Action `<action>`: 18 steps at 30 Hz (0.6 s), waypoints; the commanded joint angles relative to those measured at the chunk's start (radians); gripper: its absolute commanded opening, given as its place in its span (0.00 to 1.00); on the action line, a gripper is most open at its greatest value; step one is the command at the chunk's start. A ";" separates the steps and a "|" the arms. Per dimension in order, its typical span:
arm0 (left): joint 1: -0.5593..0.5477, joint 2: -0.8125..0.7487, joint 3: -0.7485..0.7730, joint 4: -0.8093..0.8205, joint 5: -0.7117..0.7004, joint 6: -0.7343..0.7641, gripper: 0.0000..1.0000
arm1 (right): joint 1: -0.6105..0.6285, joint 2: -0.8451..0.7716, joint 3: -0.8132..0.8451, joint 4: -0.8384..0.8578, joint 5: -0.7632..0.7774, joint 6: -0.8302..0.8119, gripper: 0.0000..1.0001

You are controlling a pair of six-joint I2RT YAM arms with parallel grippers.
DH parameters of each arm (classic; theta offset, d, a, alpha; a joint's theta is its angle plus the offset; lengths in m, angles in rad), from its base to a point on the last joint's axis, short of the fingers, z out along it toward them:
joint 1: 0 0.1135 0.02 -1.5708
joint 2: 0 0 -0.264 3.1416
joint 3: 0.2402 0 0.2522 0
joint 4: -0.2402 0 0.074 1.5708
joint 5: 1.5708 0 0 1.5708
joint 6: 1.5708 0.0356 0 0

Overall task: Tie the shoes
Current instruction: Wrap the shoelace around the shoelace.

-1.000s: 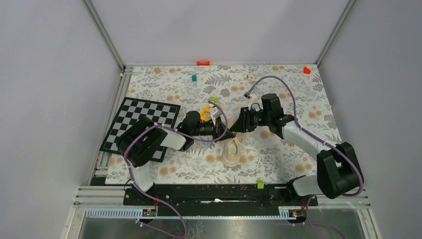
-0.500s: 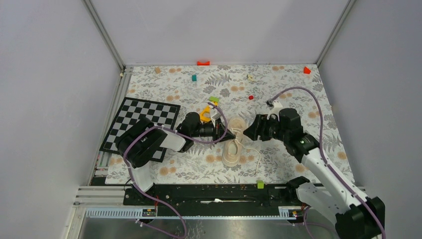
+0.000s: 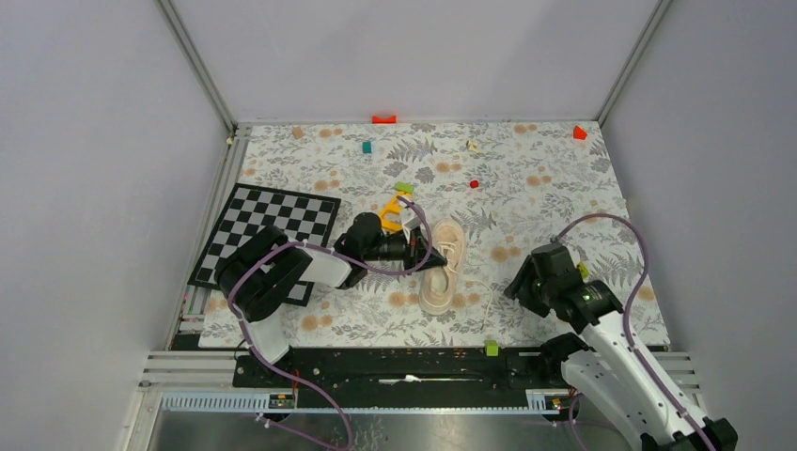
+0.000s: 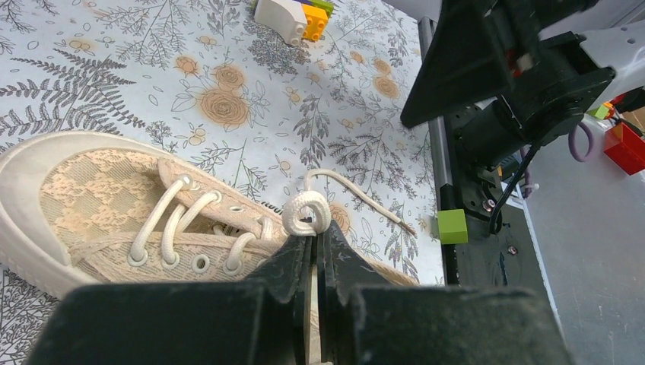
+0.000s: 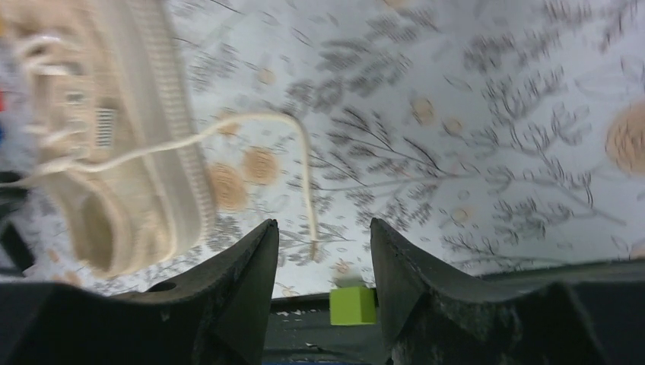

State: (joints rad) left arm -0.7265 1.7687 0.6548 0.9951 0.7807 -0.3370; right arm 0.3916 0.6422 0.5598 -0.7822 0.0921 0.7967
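1. Right end effector (image 3: 520, 282): released, with the fingers (image 5: 228, 304) spread and nothing between them. Only floral cloth, a loose lace end (image 5: 304, 175) and a green block (image 5: 352, 306) seen through the gap.
2. A second ago stretched out over the middle of the counter (image 3: 564, 178), nose to nose with the other end effector at the far end of the shoe. Half a second ago just right of the shoe. Now drawn back toward the near right, well apart from it.
3. Right arm: folded in close above its base, white forearm slanting up and left to the wrist, purple cable arched over it.
4. Left end effector (image 4: 313, 243): clenched on a coil of lace (image 4: 306, 213) right at its tips, over the middle of the shoe. Placed as in both earlier views.
5. Left arm: elbow over the near corner of the chessboard (image 3: 273, 221), forearm reaching right, low over the counter, with yellow and white toy bricks (image 3: 393, 211) just beyond the wrist.
6. Shoe (image 3: 442, 268): flat on the counter's near middle, toe away from the bases and tipped slightly right, heel toward the near edge. Toe hidden by the right end effector a second ago, now in plain sight. Otherwise unmoved.
7. Loose lace end trailing right from the shoe toward the near edge, close to the green block.
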 commanded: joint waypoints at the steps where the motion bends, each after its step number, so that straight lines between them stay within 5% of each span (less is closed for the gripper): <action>1: -0.014 -0.033 0.039 0.027 -0.004 0.035 0.00 | -0.003 0.077 -0.067 -0.047 -0.030 0.146 0.54; 10: -0.017 -0.032 0.052 -0.021 -0.013 0.067 0.00 | 0.029 0.258 -0.119 0.231 -0.110 0.028 0.60; 15: -0.017 -0.034 0.054 -0.025 -0.010 0.072 0.00 | 0.153 0.402 -0.103 0.334 -0.055 0.072 0.63; 18: -0.016 -0.036 0.058 -0.027 0.008 0.070 0.00 | 0.162 0.498 -0.099 0.353 -0.024 0.107 0.56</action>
State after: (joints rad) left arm -0.7364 1.7683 0.6796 0.9344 0.7643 -0.2863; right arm 0.5304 1.0439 0.4572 -0.4950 0.0109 0.8574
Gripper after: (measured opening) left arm 0.025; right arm 0.609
